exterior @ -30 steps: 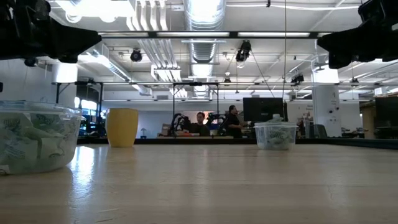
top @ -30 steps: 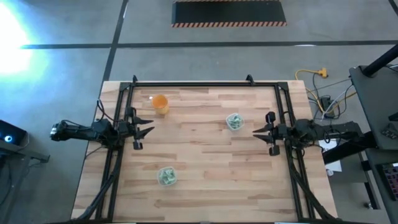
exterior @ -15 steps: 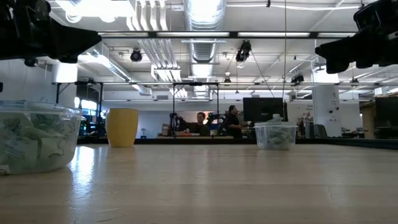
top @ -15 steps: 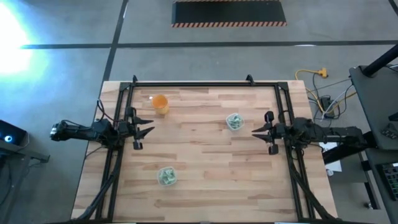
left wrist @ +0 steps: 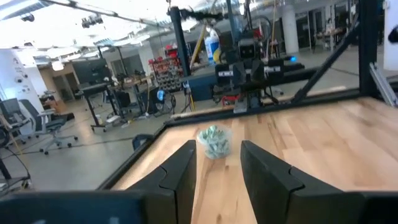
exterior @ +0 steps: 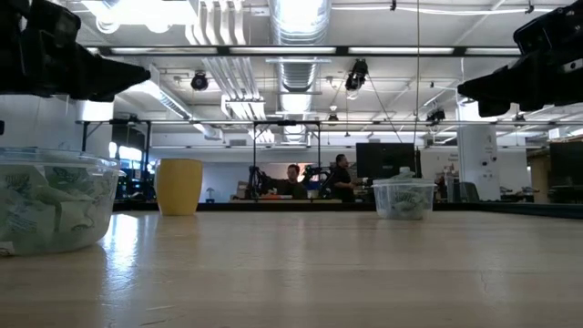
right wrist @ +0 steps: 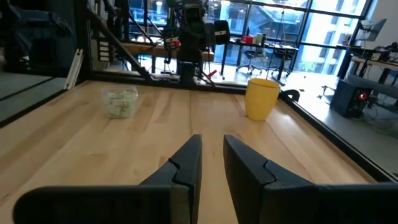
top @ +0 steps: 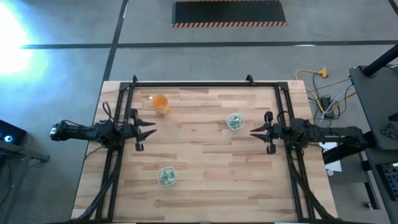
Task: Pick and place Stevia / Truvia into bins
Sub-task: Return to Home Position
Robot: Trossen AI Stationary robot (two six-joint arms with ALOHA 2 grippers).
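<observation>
Pale green and white Stevia sachets fill two clear cups, the bins. One bin [top: 234, 121] [left wrist: 214, 142] [exterior: 404, 198] stands right of the table's middle. The other [top: 166, 176] [right wrist: 120, 101] [exterior: 55, 200] stands near the front edge. My left gripper [top: 149, 127] [left wrist: 217, 169] hovers open at the table's left edge, pointing level across the table. My right gripper [top: 255, 132] [right wrist: 212, 163] hovers at the right edge, also level, with a narrow gap between its fingers. Neither holds anything.
An orange cup [top: 160, 103] [right wrist: 261, 98] stands upright at the far left of the wooden table [top: 205, 162]. A black frame [top: 193, 84] runs along the far, left and right edges. People show in the room beyond the table.
My right gripper has sunk a little and swung slightly, staying at the table's right edge. My left gripper has tipped a little downward in place. The cups have not moved.
</observation>
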